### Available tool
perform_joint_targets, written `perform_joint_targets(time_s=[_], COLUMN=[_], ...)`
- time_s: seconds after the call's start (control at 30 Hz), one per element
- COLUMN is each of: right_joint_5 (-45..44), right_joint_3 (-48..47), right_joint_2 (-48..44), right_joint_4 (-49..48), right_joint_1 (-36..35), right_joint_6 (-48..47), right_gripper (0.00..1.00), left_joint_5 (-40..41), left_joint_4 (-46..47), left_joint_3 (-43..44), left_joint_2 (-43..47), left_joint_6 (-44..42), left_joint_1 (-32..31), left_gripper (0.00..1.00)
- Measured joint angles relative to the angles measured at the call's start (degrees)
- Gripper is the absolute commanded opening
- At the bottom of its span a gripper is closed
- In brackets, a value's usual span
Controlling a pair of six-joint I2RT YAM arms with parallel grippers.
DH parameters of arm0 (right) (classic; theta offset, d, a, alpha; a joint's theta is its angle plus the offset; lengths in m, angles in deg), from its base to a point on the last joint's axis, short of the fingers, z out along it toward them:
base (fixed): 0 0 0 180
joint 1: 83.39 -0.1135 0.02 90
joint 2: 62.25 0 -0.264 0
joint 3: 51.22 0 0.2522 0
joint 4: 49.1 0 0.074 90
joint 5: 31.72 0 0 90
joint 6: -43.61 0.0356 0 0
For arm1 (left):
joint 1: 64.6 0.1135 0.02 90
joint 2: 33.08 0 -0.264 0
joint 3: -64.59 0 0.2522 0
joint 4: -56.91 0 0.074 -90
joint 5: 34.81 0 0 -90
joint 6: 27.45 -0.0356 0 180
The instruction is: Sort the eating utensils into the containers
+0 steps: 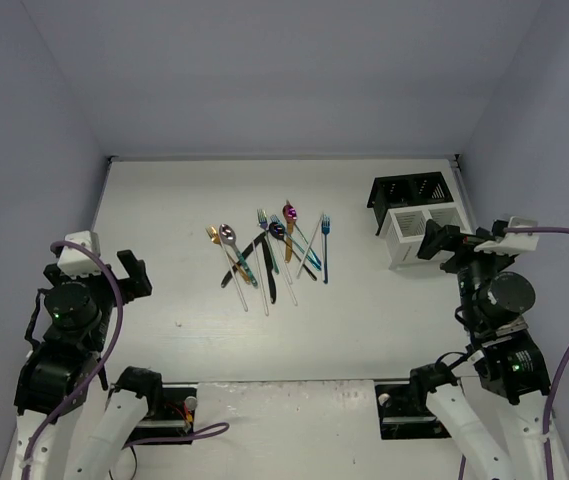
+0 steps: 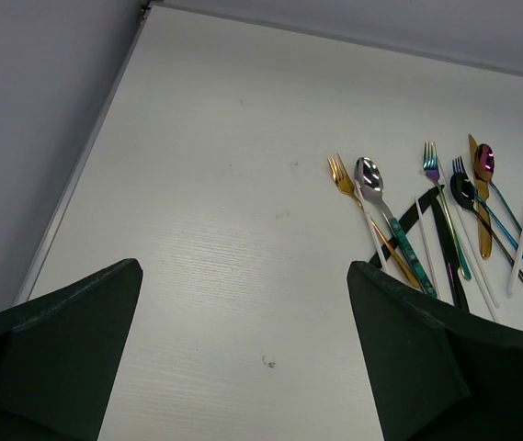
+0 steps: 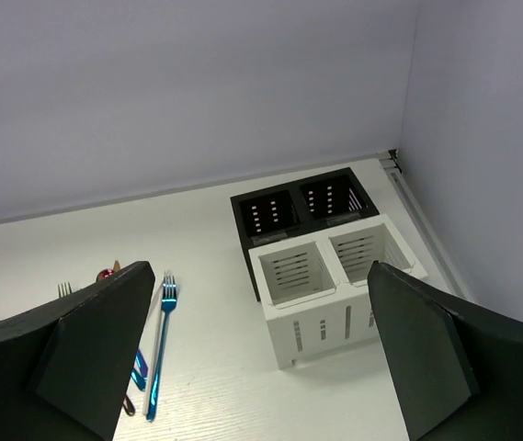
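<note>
Viewing both wide, nothing held: left claw (image 2: 243, 276), right claw (image 3: 261, 276). The utensils (image 1: 269, 255) lie overlapped mid-counter (image 1: 164, 210), well apart from black caddy (image 1: 411, 190) & white caddy (image 1: 416, 232), far right. I judge them light, stiff, slick; I'd pinch mid-handle.

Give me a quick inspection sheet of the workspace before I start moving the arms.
Surface: white table, one small dark speck.
Job's things: utensils in a loose overlapping pile mid-table, blue fork at its right edge; black caddy in the far right corner, white caddy against its near side; compartments look empty.
Clutter: nothing seen.
Grippers: left gripper open, holding nothing, left of the pile; right gripper open, holding nothing, beside the white caddy.
Cables: purple left cable and right cable loop off the arms, away from the utensils.
Surroundings: plain pale walls on three sides.
</note>
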Motion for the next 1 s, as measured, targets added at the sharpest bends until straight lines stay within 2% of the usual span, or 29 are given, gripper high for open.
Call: perform_joint_targets(time_s=[0.27,0.57,0.67,0.87,1.0], right_joint_5=[0.68,2.57,3.27,3.87,3.89], right_joint_3=[-0.06,-0.52,-0.49,-0.16,0.4], right_joint_2=[4.37,12.05,12.4,11.88,11.05], right_joint_4=[0.0,0.34,0.38,0.35,0.37], right_joint_1=[0.0,0.0,0.0,0.0,0.0], right_joint_6=[1.65,2.75,2.87,3.04,3.02], right_gripper=[1.0,1.0,1.0,1.0,1.0], left_joint_5=[-3.85,-10.33,-9.6,-3.39,-1.31], left_joint_4=[0.14,2.29,3.87,5.97,7.06], left_joint_3=[0.2,-0.8,-2.36,-1.7,0.1], left_joint_2=[-6.14,-18.79,-23.67,-39.25,-49.8], left_joint_6=[3.15,14.69,18.86,28.43,33.8], left_joint_1=[0.0,-1.44,-5.31,-19.01,-23.01], left_gripper=[0.93,0.92,0.88,0.79,0.7])
